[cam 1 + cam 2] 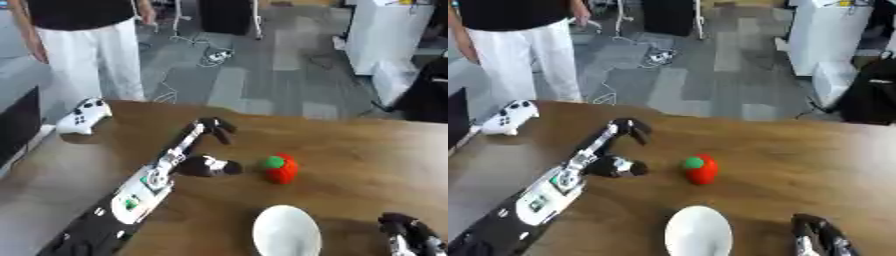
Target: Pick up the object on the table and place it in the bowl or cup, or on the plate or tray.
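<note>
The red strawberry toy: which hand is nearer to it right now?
Left. The left hand is just beside the red strawberry toy, on its left, not touching. The right hand rests at the lower right corner, farther away.

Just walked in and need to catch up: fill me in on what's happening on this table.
The robot's left hand reaches across the brown wooden table, fingers open, just left of the red strawberry-shaped toy with a green top, not touching it. The white bowl sits empty nearer the robot. The right hand rests at the lower right corner.
</note>
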